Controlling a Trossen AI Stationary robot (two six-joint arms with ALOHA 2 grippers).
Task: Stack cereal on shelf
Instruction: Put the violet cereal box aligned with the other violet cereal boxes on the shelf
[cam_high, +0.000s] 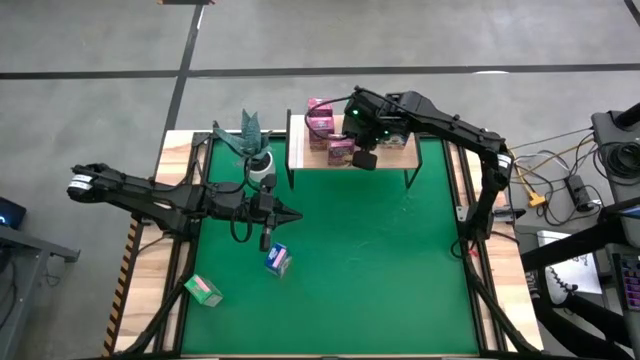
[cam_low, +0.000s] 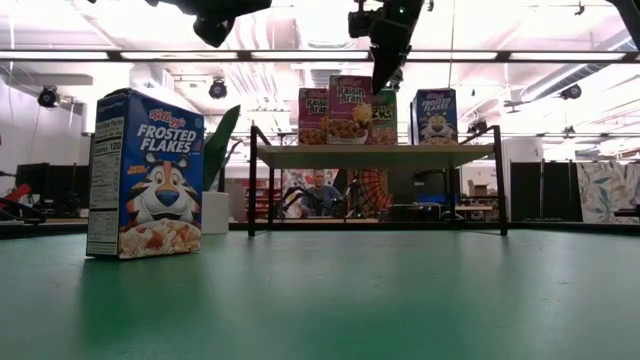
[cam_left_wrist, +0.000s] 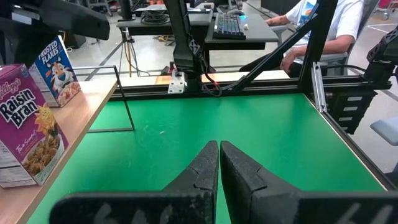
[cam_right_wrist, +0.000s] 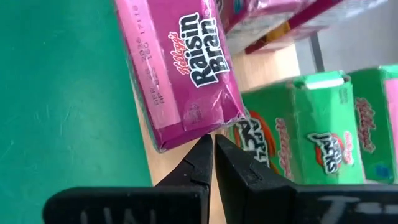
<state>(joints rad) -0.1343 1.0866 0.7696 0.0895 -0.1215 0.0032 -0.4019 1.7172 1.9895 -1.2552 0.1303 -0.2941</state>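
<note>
The shelf (cam_high: 392, 157) stands at the far side of the green mat. It bears two pink Raisin Bran boxes (cam_low: 349, 110) (cam_low: 313, 116), two green Apple Jacks boxes (cam_low: 384, 118) and a blue Frosted Flakes box (cam_low: 433, 115), all upright. My right gripper (cam_right_wrist: 211, 144) is shut and points down. Its tips are at an upper corner of the nearer pink box (cam_right_wrist: 180, 68), beside green boxes (cam_right_wrist: 292, 140). A blue box (cam_high: 278, 260) stands on the mat, and a green box (cam_high: 204, 291) is there. My left gripper (cam_high: 292, 213) hovers shut above the mat, holding nothing. My right gripper's shut fingertips (cam_right_wrist: 200, 152) come slanting down from above to the pink box's upper corner (cam_right_wrist: 205, 127). I cannot tell whether they touch it. The box stands upright on the shelf board.
A potted plant (cam_high: 252, 145) stands left of the shelf. Bare green mat (cam_high: 390, 270) spreads over the middle and right of the table. A person sits at a desk beyond the table (cam_left_wrist: 323, 28).
</note>
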